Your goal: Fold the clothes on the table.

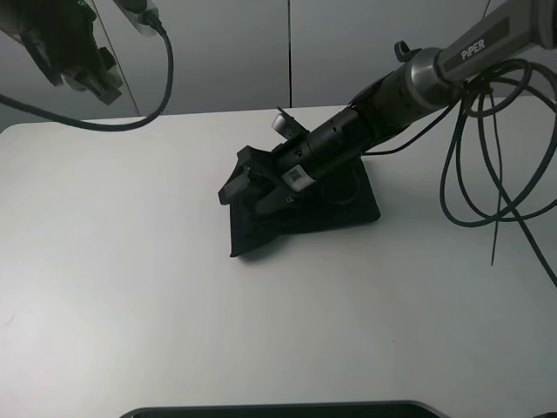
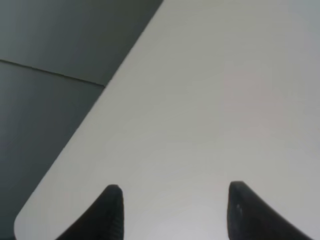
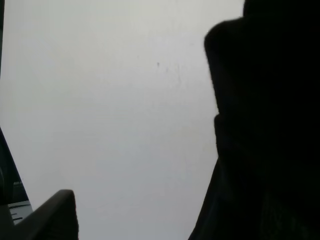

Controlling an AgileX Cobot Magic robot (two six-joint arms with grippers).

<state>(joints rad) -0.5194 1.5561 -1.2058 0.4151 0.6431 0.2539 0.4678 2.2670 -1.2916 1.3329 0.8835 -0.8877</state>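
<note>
Where the black right arm slants down low, the black short-sleeved cloth T-shirt (image 1: 324, 218) lies folded into a compact bundle, flat on the large plain white smooth tabletop (image 1: 130, 279), with bare tabletop on every side of it. At the shirt's edge on the left-arm side sits the right gripper (image 1: 242, 181), jaws spread, one finger (image 3: 55, 215) clear of the cloth. Well away from the shirt, the left gripper (image 2: 175, 192) hangs above the tabletop's rounded corner, spread and pinching nothing

Grey wall panels (image 1: 218, 61) fill the background, split by a dark vertical seam (image 1: 289, 43) — a dark, rounded-edged strip (image 1: 278, 409), too cropped to identify, lies nearest the camera.
</note>
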